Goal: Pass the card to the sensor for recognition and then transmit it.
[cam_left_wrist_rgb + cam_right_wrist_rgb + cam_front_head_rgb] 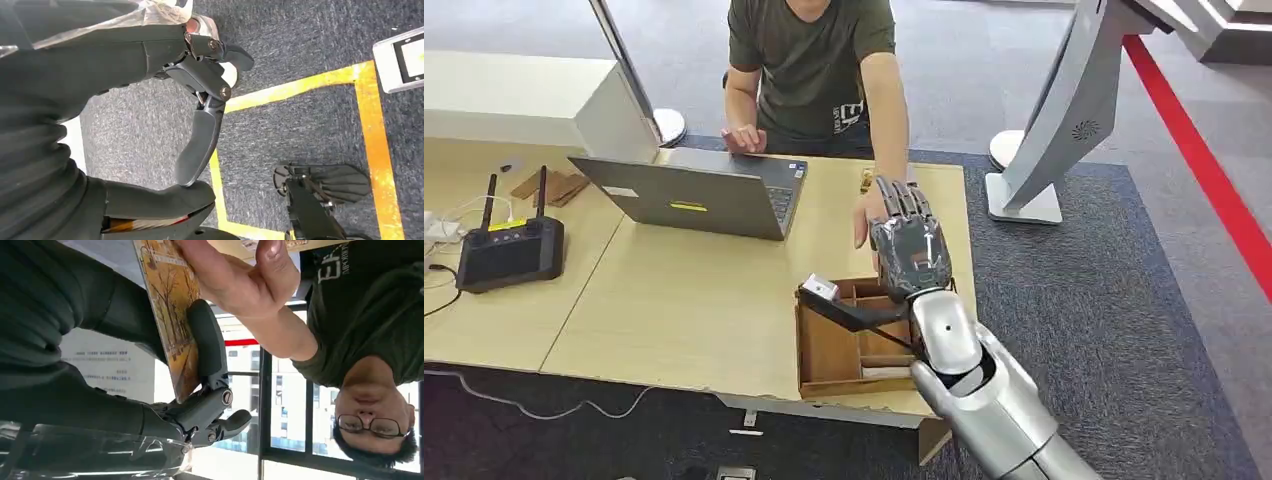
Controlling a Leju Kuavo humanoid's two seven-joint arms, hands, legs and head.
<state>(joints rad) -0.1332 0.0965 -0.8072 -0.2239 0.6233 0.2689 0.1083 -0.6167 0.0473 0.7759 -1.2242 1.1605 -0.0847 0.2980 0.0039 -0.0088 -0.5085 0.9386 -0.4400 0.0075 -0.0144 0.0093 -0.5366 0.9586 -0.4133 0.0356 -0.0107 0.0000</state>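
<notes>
- Handing over: right hand (910, 243) raised above the table's (674, 310) far right part, meeting a person's hand (865, 212).
- Card (172, 315): in the right wrist view, pinned between the right hand's thumb (207, 342) and a finger; picture side shows autumn trees. The person's hand grips the same card at its other end, so 2 holders share it.
- Right hand state: grasping the card, not yet released.
- Left hand (200, 100): hangs over grey carpet (300, 45) with yellow tape lines (295, 87); fingers apart, nothing in them.
- Progress, as a judgement: the card is away from the wooden tray (829, 350) and at the person, so the sensor pass looks done and the transfer is in its last step. Left to do: let go once the person has firm hold.
- Head view alone gives: layout, with laptop (699, 190), black router (509, 250), tray, and the person's 2nd hand at the laptop. The card is hidden behind the right hand there.
- Right wrist view alone gives: the card itself and both grips on it.
- Left wrist view alone gives: the idle left hand and floor.
</notes>
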